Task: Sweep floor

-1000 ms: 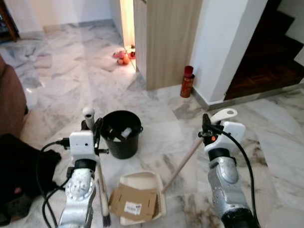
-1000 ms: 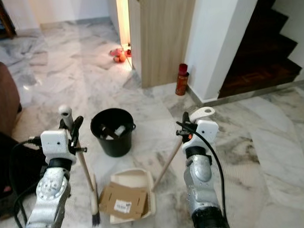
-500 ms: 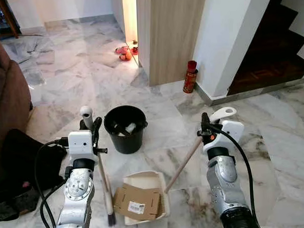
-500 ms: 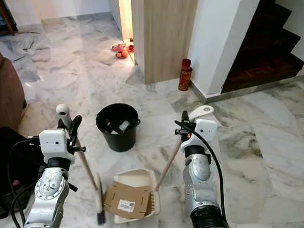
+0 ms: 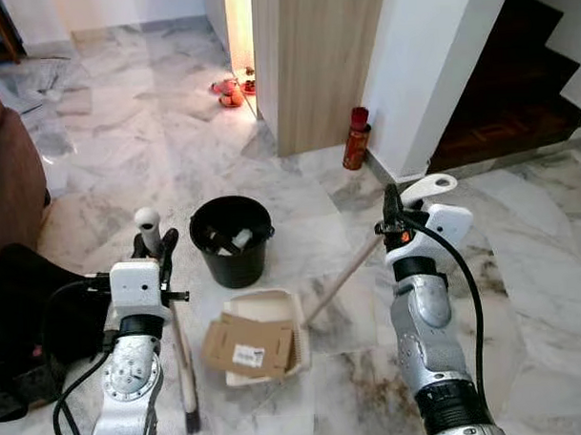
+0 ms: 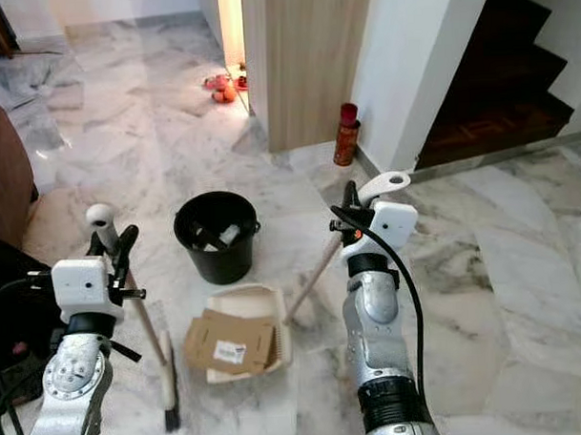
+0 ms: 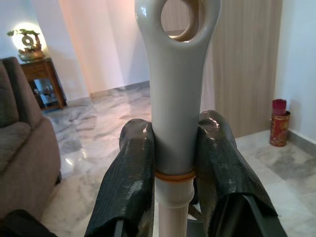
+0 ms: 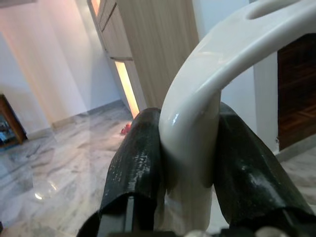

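- My left claw [image 7: 174,163] is clamped on the broom [image 5: 184,360] handle; its bristle head rests on the marble floor [image 5: 126,166] just beside the dustpan [image 5: 275,309].
- My right claw [image 8: 190,148] grips the dustpan's long handle.
- Flattened cardboard [image 5: 247,345] lies in the dustpan, near the black bucket [image 5: 232,240].

Head pair: high up, facing forward and down, sharing the marble floor [image 5: 299,189], black bucket [image 5: 232,240] and dustpan [image 6: 239,332]. Left wrist: very close along its tool [image 7: 174,163], out toward a sofa [image 7: 22,163]. Right wrist: equally close along its tool [image 8: 190,163], toward a wooden panel [image 8: 148,49].
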Available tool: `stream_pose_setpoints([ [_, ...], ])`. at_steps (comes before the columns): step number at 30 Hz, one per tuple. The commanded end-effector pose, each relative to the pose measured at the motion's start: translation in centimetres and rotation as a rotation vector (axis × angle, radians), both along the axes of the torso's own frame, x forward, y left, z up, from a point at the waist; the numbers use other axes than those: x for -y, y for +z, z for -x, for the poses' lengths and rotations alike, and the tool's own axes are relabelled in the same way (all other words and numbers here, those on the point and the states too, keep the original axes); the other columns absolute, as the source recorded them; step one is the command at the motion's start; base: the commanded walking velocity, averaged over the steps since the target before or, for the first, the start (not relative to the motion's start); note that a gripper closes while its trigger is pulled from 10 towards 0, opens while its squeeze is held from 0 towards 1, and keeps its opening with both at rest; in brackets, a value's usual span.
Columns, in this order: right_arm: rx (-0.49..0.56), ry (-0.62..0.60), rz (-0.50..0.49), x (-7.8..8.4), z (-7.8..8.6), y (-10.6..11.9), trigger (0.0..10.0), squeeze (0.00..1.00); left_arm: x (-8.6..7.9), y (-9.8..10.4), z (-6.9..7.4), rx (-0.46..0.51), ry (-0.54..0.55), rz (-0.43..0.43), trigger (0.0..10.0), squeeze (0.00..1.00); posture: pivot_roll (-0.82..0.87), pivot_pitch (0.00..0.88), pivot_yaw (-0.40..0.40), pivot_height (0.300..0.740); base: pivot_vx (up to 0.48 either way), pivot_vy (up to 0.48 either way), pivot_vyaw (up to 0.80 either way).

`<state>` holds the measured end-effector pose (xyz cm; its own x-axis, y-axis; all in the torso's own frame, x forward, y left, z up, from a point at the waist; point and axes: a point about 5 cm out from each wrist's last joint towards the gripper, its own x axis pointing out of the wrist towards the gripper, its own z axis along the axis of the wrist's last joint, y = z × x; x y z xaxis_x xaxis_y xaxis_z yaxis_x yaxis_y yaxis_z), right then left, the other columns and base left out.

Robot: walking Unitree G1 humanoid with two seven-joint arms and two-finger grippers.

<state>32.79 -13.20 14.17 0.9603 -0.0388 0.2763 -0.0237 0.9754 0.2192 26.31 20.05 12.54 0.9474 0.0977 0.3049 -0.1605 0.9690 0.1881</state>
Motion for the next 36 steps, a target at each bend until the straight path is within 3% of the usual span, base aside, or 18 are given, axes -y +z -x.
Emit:
stream_pose_setpoints([
  [1,0.082,0.005,-0.022,-0.1,-0.2,2.3,10.0,0.0,-0.9,0.7,0.8,0.027,0.038,-0.039,10.0,0.0,0.04,0.105,-0.032,0.74,0.0,0.0,0.0],
  [7,0.182,0.021,-0.038,-0.4,0.0,5.3,10.0,0.0,-1.2,-0.4,2.6,-0.025,0.056,-0.043,10.0,0.0,0.04,0.099,-0.032,0.74,0.0,0.0,0.0],
  [16,0.308,0.021,-0.096,-0.9,0.5,10.2,10.0,0.0,-1.2,-1.3,3.2,-0.067,0.075,-0.033,10.0,0.0,0.05,0.075,-0.035,0.74,0.0,0.0,0.0],
  [24,0.345,0.028,-0.109,-0.9,0.8,11.5,10.0,0.0,-1.0,-1.7,3.5,-0.083,0.08,-0.013,10.0,0.0,0.05,0.06,-0.035,0.74,0.0,0.0,0.0],
  [36,0.318,0.062,-0.108,-1.2,0.8,11.2,10.0,0.0,-1.0,-1.7,3.2,-0.08,0.088,-0.006,10.0,0.0,0.05,0.051,-0.038,0.74,0.041,0.0,0.0],
])
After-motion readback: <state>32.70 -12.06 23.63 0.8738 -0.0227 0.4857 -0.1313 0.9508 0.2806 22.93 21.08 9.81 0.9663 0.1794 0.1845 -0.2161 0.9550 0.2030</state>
